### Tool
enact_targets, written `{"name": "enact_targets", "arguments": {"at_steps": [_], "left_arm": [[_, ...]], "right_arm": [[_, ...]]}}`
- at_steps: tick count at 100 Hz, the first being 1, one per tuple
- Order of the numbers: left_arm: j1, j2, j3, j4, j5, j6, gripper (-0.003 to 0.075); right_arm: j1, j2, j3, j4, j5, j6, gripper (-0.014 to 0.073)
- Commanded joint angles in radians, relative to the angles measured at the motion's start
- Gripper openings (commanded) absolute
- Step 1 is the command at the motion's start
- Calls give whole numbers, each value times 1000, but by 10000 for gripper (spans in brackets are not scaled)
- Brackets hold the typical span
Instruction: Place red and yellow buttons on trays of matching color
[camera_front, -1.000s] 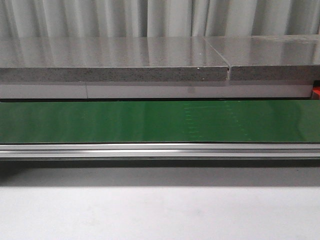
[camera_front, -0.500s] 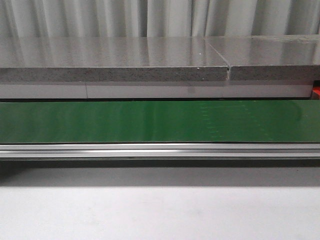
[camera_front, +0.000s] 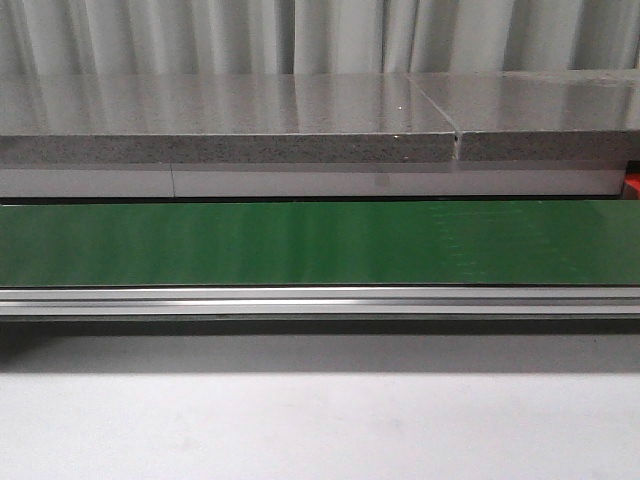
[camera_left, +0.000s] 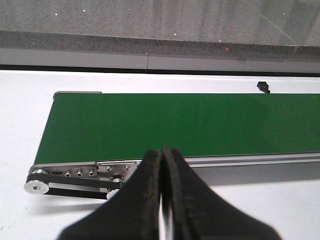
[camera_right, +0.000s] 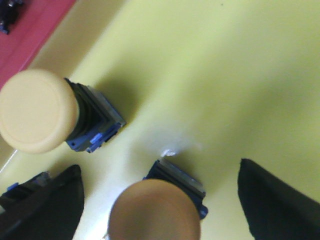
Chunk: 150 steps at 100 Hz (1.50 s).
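2 buttons (camera_right: 37, 111) crowd tray (camera_right: 240, 75) – belt (camera_front: 320, 243) bare.

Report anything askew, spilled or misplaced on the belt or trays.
Nothing stands out. The green belt is bare. Two yellow buttons stand on the yellow tray, matching its colour; the right gripper is open around the nearer one.

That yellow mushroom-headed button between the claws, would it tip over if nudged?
Probably: the yellow button looks top-heavy, its wide cap overhanging a narrower dark base. The rounded cap likely slips, so gripping the squarer base seems safer. It looks rigid, not floppy. The right end effector is open around it.
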Motion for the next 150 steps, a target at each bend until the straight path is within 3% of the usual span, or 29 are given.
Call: {"name": "enact_targets", "arguments": {"at_steps": [1, 18, 37, 77, 98, 124, 150], "left_arm": [[-6, 11, -24, -16, -68, 1, -19], [-6, 11, -24, -16, -68, 1, -19], [-6, 11, -24, -16, -68, 1, -19], [-6, 11, -24, -16, -68, 1, -19], [-6, 11, -24, -16, -68, 1, -19], [-6, 11, -24, -16, -68, 1, -19], [-6, 11, -24, -16, -68, 1, -19]], "right_arm": [[-2, -72, -24, 3, -47, -5, 635], [23, -162, -24, 18, -82, -4, 635], [118, -287, -24, 18, -121, -5, 635], [523, -547, -24, 18, -151, -106, 635], [659, -684, -19, 18, -84, -165, 635], [752, -889, 66, 18, 11, -196, 635], [758, -1112, 193, 18, 126, -196, 635]]}}
